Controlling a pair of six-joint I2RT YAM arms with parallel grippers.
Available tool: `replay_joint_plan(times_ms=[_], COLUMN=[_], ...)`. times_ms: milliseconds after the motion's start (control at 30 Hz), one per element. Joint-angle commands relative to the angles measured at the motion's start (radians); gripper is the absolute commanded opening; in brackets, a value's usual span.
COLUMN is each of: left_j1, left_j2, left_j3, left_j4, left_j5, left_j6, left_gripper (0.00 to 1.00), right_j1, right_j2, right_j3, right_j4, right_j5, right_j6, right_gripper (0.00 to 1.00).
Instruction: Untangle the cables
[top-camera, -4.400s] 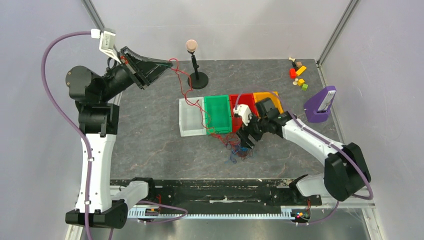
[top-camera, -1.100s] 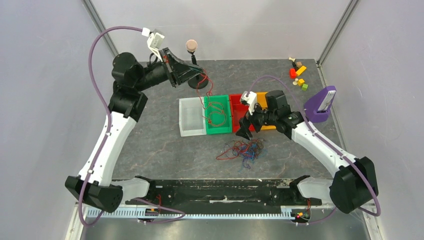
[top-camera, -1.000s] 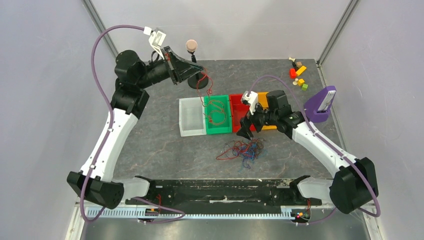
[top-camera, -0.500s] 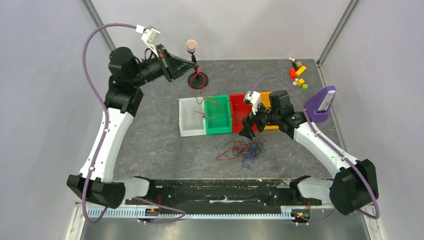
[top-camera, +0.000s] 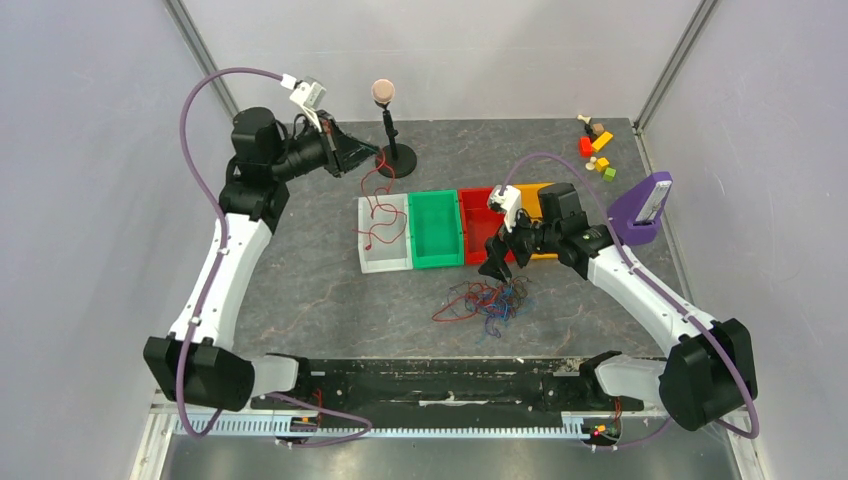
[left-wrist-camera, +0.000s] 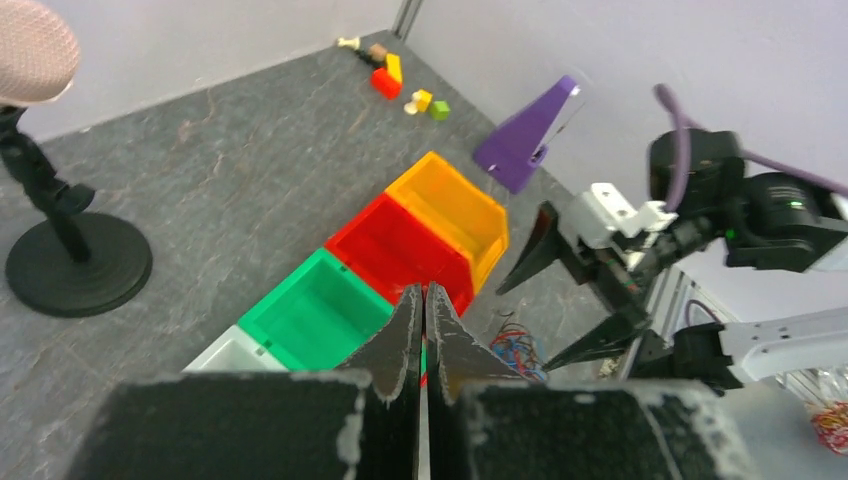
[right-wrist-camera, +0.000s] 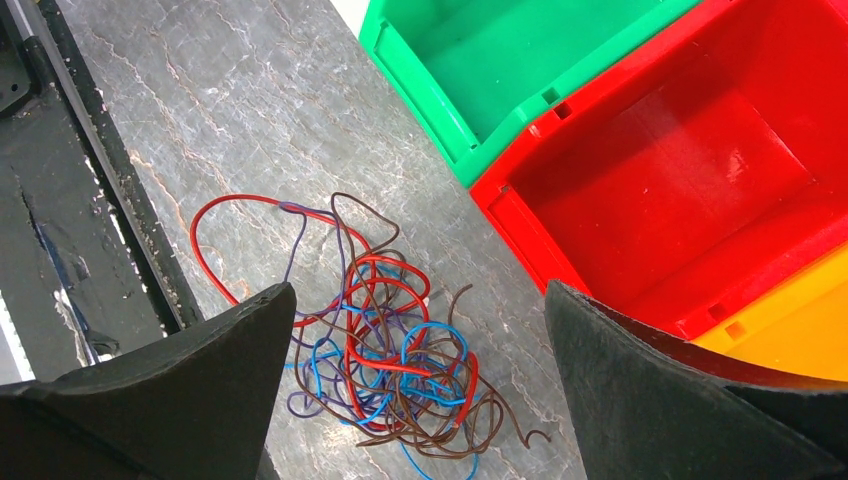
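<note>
A single red cable (top-camera: 377, 205) hangs from my left gripper (top-camera: 357, 156), which is shut on it; the cable's lower loops droop into the white bin (top-camera: 385, 266). In the left wrist view the left gripper (left-wrist-camera: 422, 291) has its jaws pressed together, and the cable itself is hard to make out there. The rest of the cables (top-camera: 487, 298) lie on the table as a loose tangle of red, blue, brown and purple strands (right-wrist-camera: 390, 370). My right gripper (top-camera: 497, 263) hovers open just above that tangle, its fingers (right-wrist-camera: 417, 290) spread wide with nothing between them.
A row of bins stands mid-table: white, green (top-camera: 435, 260), red (top-camera: 474, 200) and orange (top-camera: 530, 190). A microphone stand (top-camera: 392, 158) is behind the white bin. A purple holder (top-camera: 640, 212) and small toy blocks (top-camera: 597, 148) sit at the far right. A black rail (top-camera: 430, 375) runs along the near edge.
My left gripper has swung left and lower with the red cable, carrying it from over the green bin to over the white bin. The right gripper has barely moved and stays open.
</note>
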Motion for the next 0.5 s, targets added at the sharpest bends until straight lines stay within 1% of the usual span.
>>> replay_joint_plan(times_ms=[0, 67, 200, 300, 467], left_j1=[0.036, 0.053, 0.05, 0.032, -0.028], left_j2=[0.056, 0.079, 0.072, 0.054, -0.004], left_j3=[-0.013, -0.01, -0.05, -0.12, -0.293], left_j4=[0.059, 0.074, 0.078, 0.05, 0.05], left_j5=[-0.051, -0.125, -0.254, -0.322, -0.398], left_j6=[0.11, 0.109, 0.181, 0.215, 0.226], left_gripper=[0.02, 0.02, 0.02, 0.02, 0.02], right_j1=[-0.004, -0.004, -0.004, -0.004, -0.003], right_j2=[-0.003, 0.0, 0.004, 0.008, 0.016], right_j3=[-0.002, -0.002, -0.005, -0.006, -0.008], right_j4=[0.005, 0.003, 0.004, 0.005, 0.005], right_j5=[-0.015, -0.014, -0.014, -0.015, -0.017], right_j6=[-0.01, -0.011, -0.01, -0.01, -0.01], right_gripper=[0.98, 0.98, 0.98, 0.98, 0.98])
